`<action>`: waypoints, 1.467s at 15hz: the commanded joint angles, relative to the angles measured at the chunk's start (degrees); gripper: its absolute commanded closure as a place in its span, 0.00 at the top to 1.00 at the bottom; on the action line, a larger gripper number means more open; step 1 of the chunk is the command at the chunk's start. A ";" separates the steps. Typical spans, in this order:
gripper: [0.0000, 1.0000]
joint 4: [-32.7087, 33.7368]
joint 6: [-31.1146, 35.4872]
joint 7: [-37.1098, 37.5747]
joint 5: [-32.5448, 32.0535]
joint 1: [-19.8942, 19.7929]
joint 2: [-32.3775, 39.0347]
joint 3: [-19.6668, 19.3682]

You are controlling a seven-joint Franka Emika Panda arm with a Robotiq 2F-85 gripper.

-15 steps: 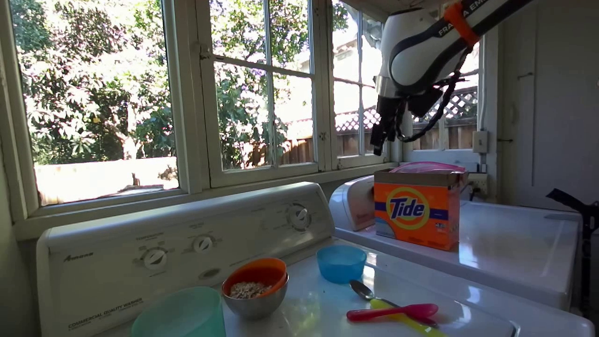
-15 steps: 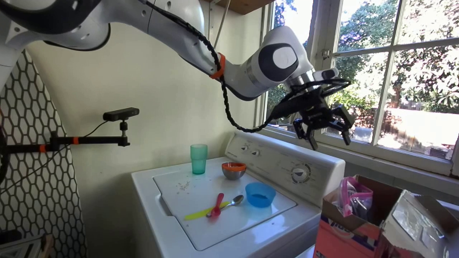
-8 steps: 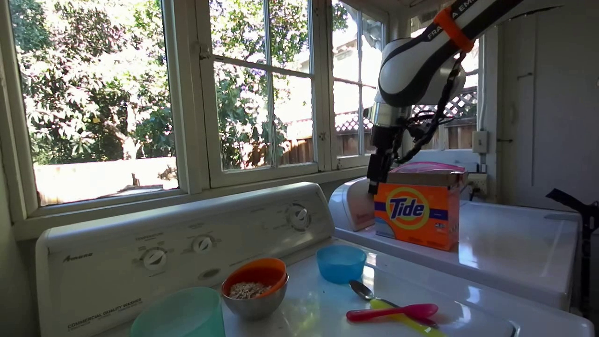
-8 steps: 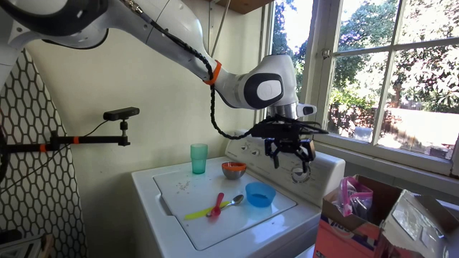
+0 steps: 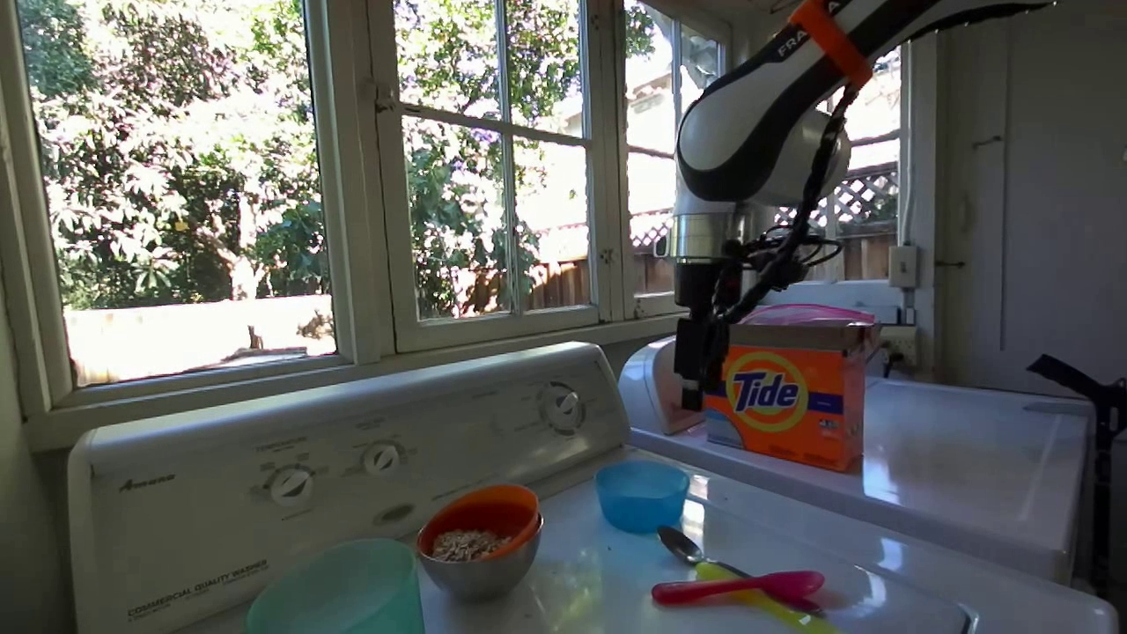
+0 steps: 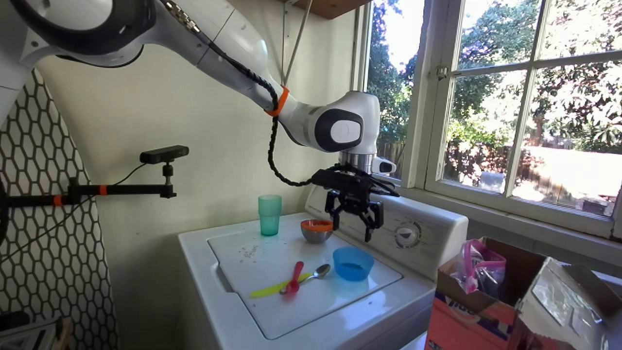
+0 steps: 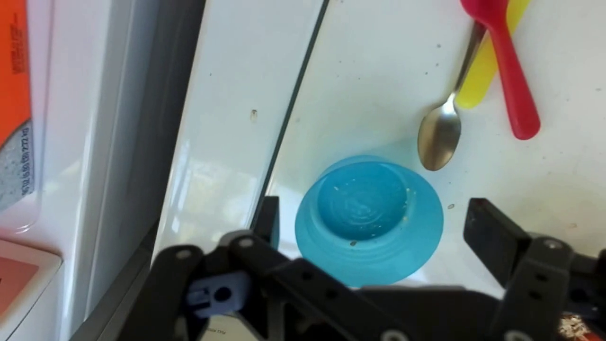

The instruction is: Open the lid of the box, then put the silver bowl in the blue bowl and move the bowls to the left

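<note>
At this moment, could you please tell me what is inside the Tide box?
A clear plastic bag with a pink edge is in the box, partly above its rim. What the bag holds, I cannot make out. The bottom is covered by the walls and the bag.

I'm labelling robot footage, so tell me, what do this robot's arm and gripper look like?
The arm is white with dark panels, a silvery collar and an orange band. Beside the band, pale letters read FRA. A black braided cable runs along it. The gripper is black, with jointed fingers, blocky pads and, in the wrist view, a bluish-grey part.
</note>
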 commanded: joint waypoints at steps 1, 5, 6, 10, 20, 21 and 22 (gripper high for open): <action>1.00 2.26 -1.16 9.31 1.26 2.20 1.57 -2.27; 1.00 2.16 -2.02 19.29 5.17 3.07 2.05 -2.36; 1.00 1.99 -1.63 21.74 6.39 3.30 1.92 -2.35; 1.00 2.99 -1.16 31.12 10.79 4.02 2.31 -2.96; 1.00 5.95 4.25 50.74 19.33 5.22 6.95 -4.86; 1.00 5.22 4.29 51.50 19.42 5.22 6.76 -5.39; 1.00 4.21 3.34 50.93 19.24 5.05 6.17 -5.72</action>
